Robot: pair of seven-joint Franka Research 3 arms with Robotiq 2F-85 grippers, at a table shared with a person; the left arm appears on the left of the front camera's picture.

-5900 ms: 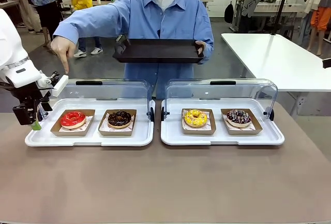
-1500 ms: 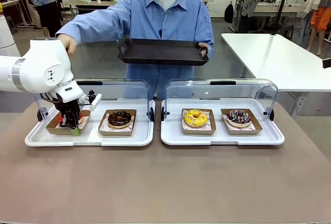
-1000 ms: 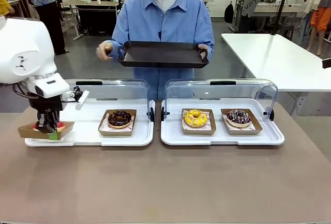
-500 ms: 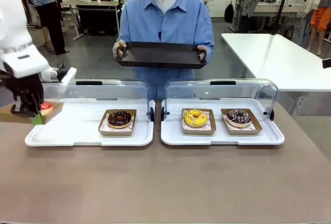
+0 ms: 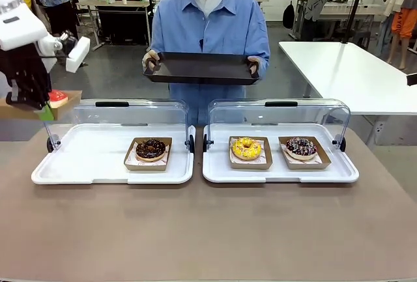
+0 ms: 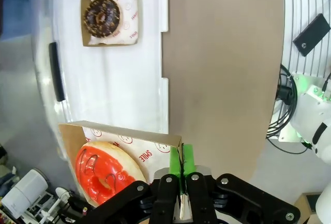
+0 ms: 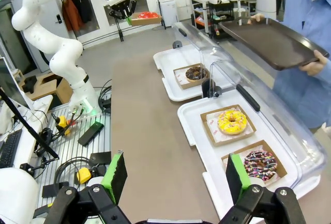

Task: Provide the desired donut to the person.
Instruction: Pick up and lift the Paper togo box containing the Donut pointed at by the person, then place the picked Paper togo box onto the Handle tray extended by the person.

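Cardboard tray (image 6: pixel 150 149) with red donut (image 6: pixel 106 169) pinched in left tool (image 6: pixel 181 164) — arm held high, right tool (image 7: pixel 175 175) spread.

The left arm (image 5: pixel 18 20) stood high at the far left, wrist bent so the left gripper (image 6: pixel 181 166) pointed down, jaws pinched tight on the rim of the red donut's cardboard tray (image 6: pixel 124 130). The right gripper (image 7: pixel 175 176) faced along the surface, jaws spread wide.

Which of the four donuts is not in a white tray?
The red donut: the left gripper holds its cardboard box in the air; the other three sit in white trays.
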